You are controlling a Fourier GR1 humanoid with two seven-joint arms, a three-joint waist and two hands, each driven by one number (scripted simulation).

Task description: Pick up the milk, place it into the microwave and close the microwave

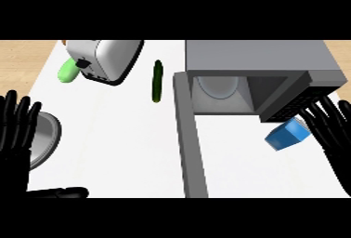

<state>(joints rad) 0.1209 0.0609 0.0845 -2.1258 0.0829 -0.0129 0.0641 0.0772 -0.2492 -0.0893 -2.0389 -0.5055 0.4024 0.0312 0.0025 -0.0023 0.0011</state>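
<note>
Barely beginning: holding the right hand (330,132) spread wide and empty just beside the milk (286,135), sitting tilted outside the microwave (274,58), above the table (123,139). Finding the door (191,148) hanging open. Awaiting grasping, placing, closing. Resting the left hand (15,135) open at the left edge.

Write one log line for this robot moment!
milk: outside microwave | door: open | right hand: open, beside milk | left hand: open, resting
</note>
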